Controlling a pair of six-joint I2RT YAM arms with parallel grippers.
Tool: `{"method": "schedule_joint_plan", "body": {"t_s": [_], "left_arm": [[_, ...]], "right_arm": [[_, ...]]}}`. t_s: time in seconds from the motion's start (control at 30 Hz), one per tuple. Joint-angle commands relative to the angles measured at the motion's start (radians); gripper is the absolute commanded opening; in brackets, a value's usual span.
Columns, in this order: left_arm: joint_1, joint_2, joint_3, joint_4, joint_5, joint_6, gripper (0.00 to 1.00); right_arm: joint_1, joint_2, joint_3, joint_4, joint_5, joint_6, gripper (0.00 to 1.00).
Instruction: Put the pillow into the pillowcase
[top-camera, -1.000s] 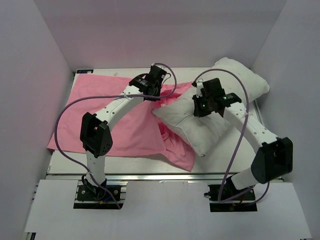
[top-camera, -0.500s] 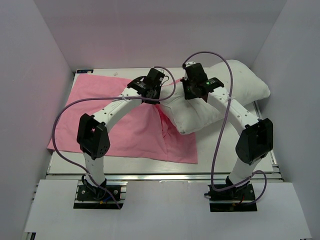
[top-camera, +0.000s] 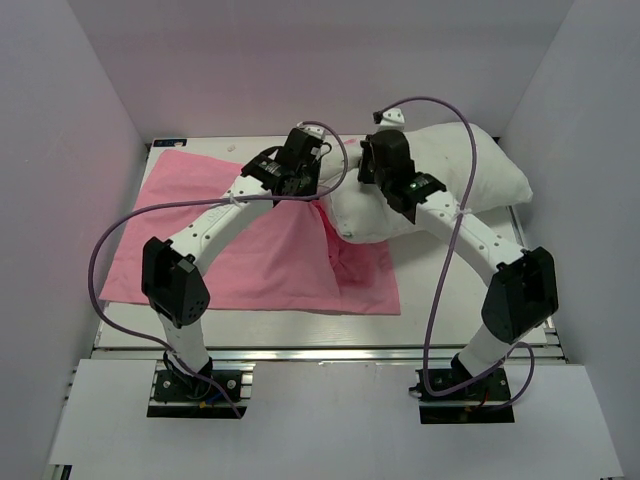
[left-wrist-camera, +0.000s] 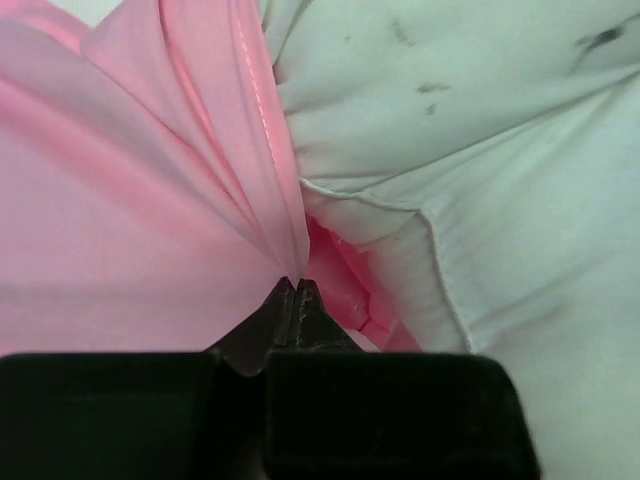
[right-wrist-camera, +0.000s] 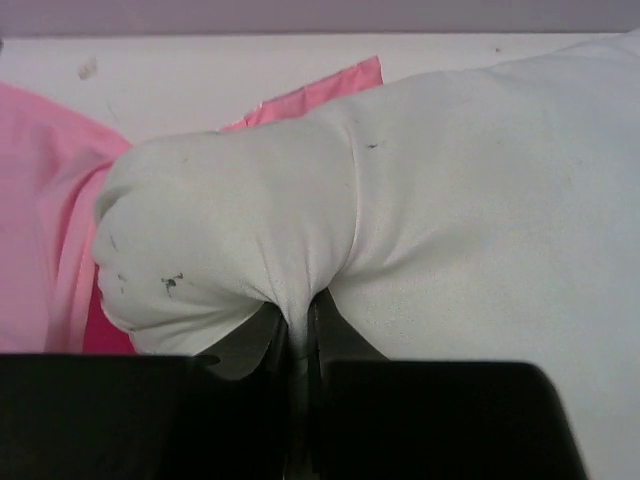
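The pink pillowcase (top-camera: 250, 250) lies spread over the left and middle of the table, its right edge bunched. The white pillow (top-camera: 455, 175) lies at the back right, its left end over the pillowcase's edge. My left gripper (top-camera: 308, 190) is shut on a pinched fold of the pillowcase (left-wrist-camera: 150, 230) at that edge, right beside the pillow (left-wrist-camera: 480, 150). My right gripper (top-camera: 372, 185) is shut on a pleat of the pillow (right-wrist-camera: 400, 200) near its left end. Pink fabric (right-wrist-camera: 40, 200) shows to the left of that end.
White walls enclose the table on the left, back and right. The bare white tabletop (top-camera: 450, 300) shows at the front right, and the metal front rail (top-camera: 330, 352) runs along the near edge. Purple cables loop over both arms.
My right gripper has carried the pillow's end toward the back left, up to the pillowcase's edge. The left gripper has lifted slightly toward the back with its fold; the pillowcase's right part has flattened.
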Motion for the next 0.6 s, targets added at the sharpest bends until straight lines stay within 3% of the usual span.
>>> {"method": "schedule_joint_plan", "body": {"t_s": [0.0,0.17,0.33,0.37,0.4,0.47,0.5,0.53,0.57], "left_arm": [[-0.001,-0.088,-0.006,0.008,0.050,-0.013,0.00],[0.001,-0.094,-0.013,-0.001,0.041,-0.027,0.00],[0.021,-0.107,-0.033,-0.006,0.018,-0.041,0.00],[0.027,-0.111,-0.042,-0.001,0.022,-0.041,0.00],[0.041,-0.114,-0.049,0.007,0.029,-0.042,0.00],[0.053,-0.115,-0.074,0.016,0.036,-0.047,0.00],[0.065,-0.115,-0.082,0.022,0.036,-0.048,0.00],[0.070,-0.117,-0.095,0.028,0.045,-0.048,0.00],[0.076,-0.117,-0.103,0.031,0.047,-0.050,0.00]], "right_arm": [[0.041,-0.046,-0.130,0.369,0.114,0.123,0.00],[0.093,0.055,-0.261,0.533,0.266,0.193,0.00],[0.130,0.162,-0.203,0.423,0.185,0.191,0.00],[0.131,0.152,-0.208,0.415,0.116,0.155,0.07],[0.131,0.120,-0.214,0.395,0.079,0.141,0.29],[0.131,0.078,-0.225,0.368,-0.046,0.055,0.57],[0.131,0.035,-0.219,0.298,-0.079,0.029,0.77],[0.131,0.014,-0.208,0.255,-0.110,-0.003,0.88],[0.131,-0.006,-0.177,0.210,-0.146,-0.033,0.89]]}}
